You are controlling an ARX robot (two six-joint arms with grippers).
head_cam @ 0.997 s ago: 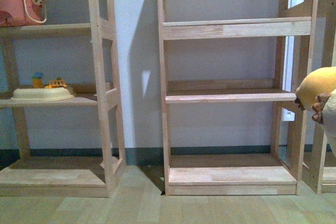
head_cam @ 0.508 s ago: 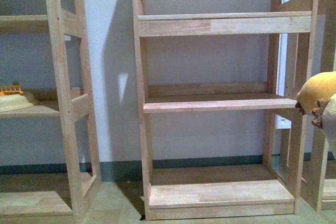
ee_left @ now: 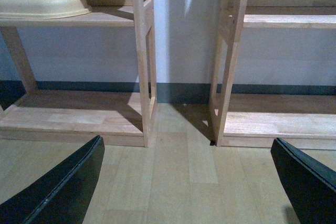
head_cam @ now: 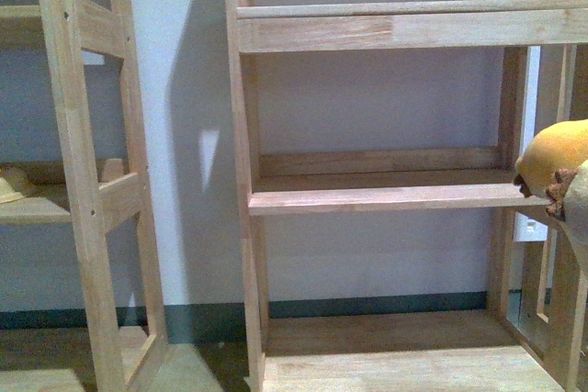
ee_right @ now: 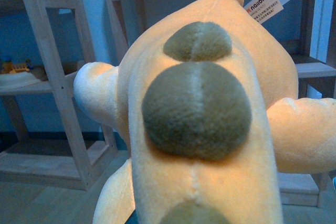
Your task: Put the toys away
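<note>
An orange-yellow plush toy (head_cam: 556, 155) pokes in at the right edge of the front view, level with the middle shelf (head_cam: 386, 197) of a wooden rack. It fills the right wrist view, where the plush toy (ee_right: 199, 129) shows olive round bumps down its back and a white tag near the tail. My right gripper is shut on it, its fingers hidden behind the plush. My left gripper (ee_left: 186, 182) hangs open above bare wooden floor, nothing between its dark fingers (ee_left: 63, 187).
Two wooden racks stand against the pale wall. The nearer rack (head_cam: 243, 181) has bare shelves. The left rack (ee_left: 142, 56) carries a cream tray (ee_left: 42, 6) with small toys on it. Its edge shows as a cream tray (head_cam: 14, 183) in front.
The racks have slid left and grown larger in the front view, so the robot has come closer and turned right. The plush toy stays at the right edge.
</note>
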